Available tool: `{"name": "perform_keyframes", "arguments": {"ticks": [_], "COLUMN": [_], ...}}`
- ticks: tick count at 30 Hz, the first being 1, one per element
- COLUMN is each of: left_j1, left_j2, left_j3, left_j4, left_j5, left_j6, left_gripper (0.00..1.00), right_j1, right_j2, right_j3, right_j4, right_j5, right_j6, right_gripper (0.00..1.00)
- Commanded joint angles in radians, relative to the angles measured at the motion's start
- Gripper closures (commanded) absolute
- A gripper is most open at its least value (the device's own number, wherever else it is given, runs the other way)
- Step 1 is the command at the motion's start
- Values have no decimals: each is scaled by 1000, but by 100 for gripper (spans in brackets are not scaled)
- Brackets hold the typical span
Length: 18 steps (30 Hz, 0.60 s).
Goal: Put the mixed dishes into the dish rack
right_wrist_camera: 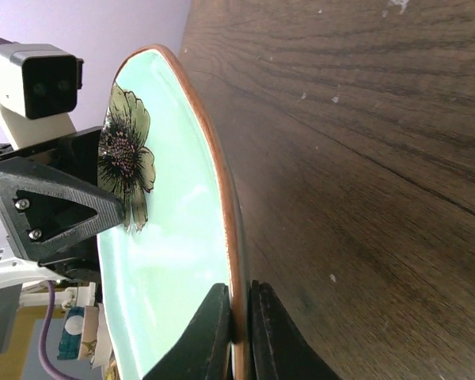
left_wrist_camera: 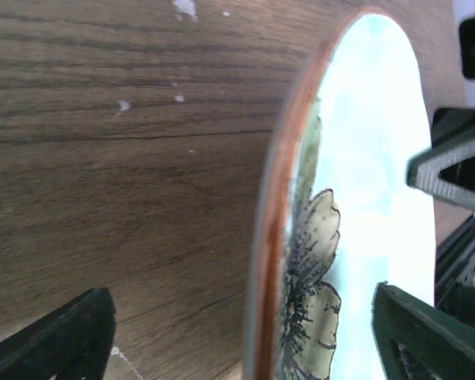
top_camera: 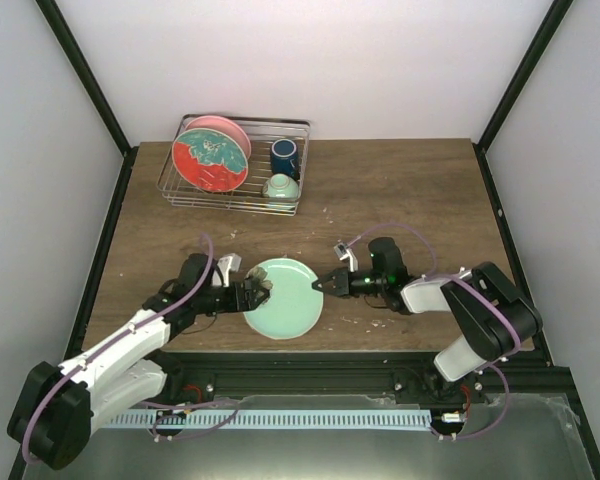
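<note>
A pale green plate (top_camera: pixel 283 297) with a brown rim and a flower print sits tilted near the table's front edge. My right gripper (top_camera: pixel 318 286) is shut on its right rim; in the right wrist view the gripper (right_wrist_camera: pixel 240 317) pinches the edge of the plate (right_wrist_camera: pixel 174 237). My left gripper (top_camera: pixel 260 292) is open and straddles the plate's left rim (left_wrist_camera: pixel 273 237), one finger on each side with gaps. The dish rack (top_camera: pixel 298 125) at the back left holds a pink plate (top_camera: pixel 225 127), a red-and-teal floral plate (top_camera: pixel 211 160), a dark blue cup (top_camera: pixel 285 157) and a small mint bowl (top_camera: pixel 282 186).
Dark frame posts rise at the table's back corners. The wooden table (top_camera: pixel 400 190) ends at a black rail just in front of the plate. Cables loop over both arms.
</note>
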Motion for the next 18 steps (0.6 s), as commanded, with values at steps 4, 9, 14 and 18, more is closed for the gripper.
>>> {"name": "perform_keyframes", "arguments": {"ticks": [4, 9, 14, 18], "left_j1": [-19, -24, -27, -26], "left_j2": [-1, 10, 11, -3], "left_j3": [-5, -7, 0, 6], "left_j4": [83, 115, 119, 113], "left_j5": [65, 91, 106, 113], "left_j6": [-7, -21, -22, -23], "left_gripper": [35, 56, 70, 86], "right_j1": [-8, -8, -7, -8], "right_j2": [15, 33, 42, 36], "right_j3": [33, 31, 29, 20], "right_j4": [176, 192, 179, 160], "right_j5": [-121, -129, -125, -120], "right_j6": [52, 51, 31, 12], "right_gripper": [99, 99, 95, 86]}}
